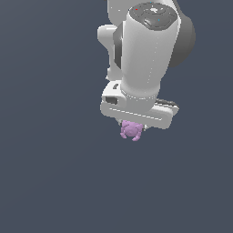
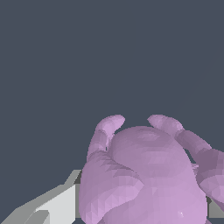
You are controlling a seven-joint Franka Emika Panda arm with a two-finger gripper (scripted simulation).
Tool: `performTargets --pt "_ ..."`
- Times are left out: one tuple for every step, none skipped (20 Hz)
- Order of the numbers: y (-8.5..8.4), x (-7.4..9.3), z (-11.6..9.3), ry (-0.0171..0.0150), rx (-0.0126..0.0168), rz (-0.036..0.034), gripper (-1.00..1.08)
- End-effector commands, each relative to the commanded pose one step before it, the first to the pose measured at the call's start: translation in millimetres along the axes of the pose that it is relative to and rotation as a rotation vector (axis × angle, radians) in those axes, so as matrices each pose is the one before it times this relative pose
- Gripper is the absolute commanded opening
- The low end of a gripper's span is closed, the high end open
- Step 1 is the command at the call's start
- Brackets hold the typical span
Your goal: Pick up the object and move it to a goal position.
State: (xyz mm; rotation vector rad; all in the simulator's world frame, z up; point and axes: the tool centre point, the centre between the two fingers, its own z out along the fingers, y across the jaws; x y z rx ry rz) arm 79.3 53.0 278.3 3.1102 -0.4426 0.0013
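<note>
Arm: in the exterior view you see the white Panda arm (image 1: 148, 50) from above, its wrist pointing down and filling the upper middle of the frame.

Claw: the claw (image 1: 132, 124) sits under the pale hand block, and that block hides most of it from you. Only small parts of the fingers show in the exterior view.

Object: the pink-purple lumpy blob (image 1: 131, 130) pokes out just below the hand block, touching its lower edge as seen from this camera. Small rounded knobs stick out around it. It is far smaller than the hand above it.

Wrist view: here the object (image 2: 146, 179) fills the lower right of the picture, very close to the lens. You can pick out two knobs rising from its rounded body and a thicker lobe at each side.

Claw finger: one pale grey finger (image 2: 57, 205) lies right against the blob's flank; you cannot see a gap between them. The other finger shows in part beside the blob.

Grip: wide, closed on the object, going by the contact at the more visible finger.

Surface: plain dark slate-blue ground (image 1: 50, 173) all around. You cannot tell from either view whether the blob rests on it or hangs clear.
</note>
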Motion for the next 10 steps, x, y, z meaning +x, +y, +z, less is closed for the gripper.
performTargets --pt "-0.09 3.40 -6.28 -0.00070 -0.00026 -0.00025 -1.00" --pt "-0.02 0.96 -1.68 0.00000 0.00000 0.00000 -1.00" --pt "-0.03 0.79 -1.35 0.00000 0.00000 0.00000 -1.00" --pt "-0.03 0.63 -1.03 0.00000 0.00000 0.00000 -1.00" --pt "-0.04 0.48 -0.71 0.00000 0.00000 0.00000 -1.00" --pt "-0.05 0.32 -0.39 0.00000 0.00000 0.00000 -1.00" --pt "-0.06 0.17 -0.08 0.00000 0.00000 0.00000 -1.00" --pt "-0.07 0.01 0.23 0.00000 0.00000 0.00000 -1.00" --pt "-0.07 -0.12 0.47 0.00000 0.00000 0.00000 -1.00" --pt "-0.02 -0.06 0.20 0.00000 0.00000 0.00000 -1.00"
